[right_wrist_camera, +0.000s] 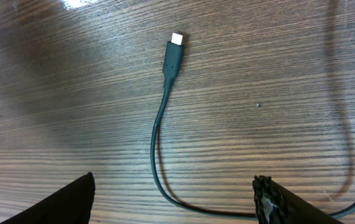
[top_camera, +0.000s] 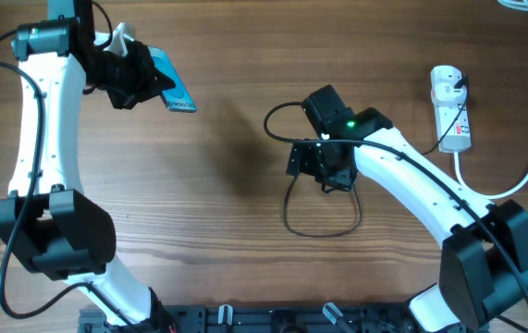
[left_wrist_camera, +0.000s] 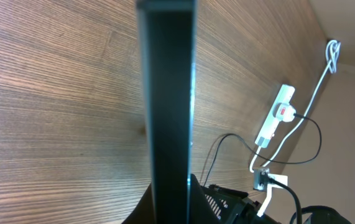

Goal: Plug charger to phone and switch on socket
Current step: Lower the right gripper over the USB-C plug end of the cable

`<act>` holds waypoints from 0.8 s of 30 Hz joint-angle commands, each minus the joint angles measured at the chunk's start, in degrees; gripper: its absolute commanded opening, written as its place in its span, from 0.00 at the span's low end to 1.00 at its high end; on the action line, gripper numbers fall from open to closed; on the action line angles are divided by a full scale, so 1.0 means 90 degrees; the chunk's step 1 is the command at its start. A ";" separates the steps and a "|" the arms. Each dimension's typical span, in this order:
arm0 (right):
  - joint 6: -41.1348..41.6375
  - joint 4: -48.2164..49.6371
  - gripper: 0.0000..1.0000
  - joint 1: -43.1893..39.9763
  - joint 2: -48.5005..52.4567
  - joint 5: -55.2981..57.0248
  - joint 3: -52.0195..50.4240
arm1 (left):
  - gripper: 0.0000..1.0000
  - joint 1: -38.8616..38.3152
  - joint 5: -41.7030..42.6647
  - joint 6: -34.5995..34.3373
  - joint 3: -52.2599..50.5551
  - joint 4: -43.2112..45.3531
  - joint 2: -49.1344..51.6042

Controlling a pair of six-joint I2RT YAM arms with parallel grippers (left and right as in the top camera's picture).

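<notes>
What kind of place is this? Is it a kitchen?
No, likely a robot test bench: a left arm and a right arm reach over a wooden table with a power strip and charger cable.

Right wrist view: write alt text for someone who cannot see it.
A thin black charger cable lies on the wooden table, its metal-tipped connector pointing away from the camera. The right gripper hangs above it, open, one finger either side of the cable.

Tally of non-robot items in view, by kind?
phone: 1
black charger cable: 1
white power strip: 1
white cord: 1
Total: 4
</notes>
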 commanded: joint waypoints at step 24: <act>0.0636 -0.0396 0.56 0.0442 0.1887 0.0933 0.1171 | 0.04 -0.0027 0.0024 -0.0032 0.0039 0.0134 -0.0039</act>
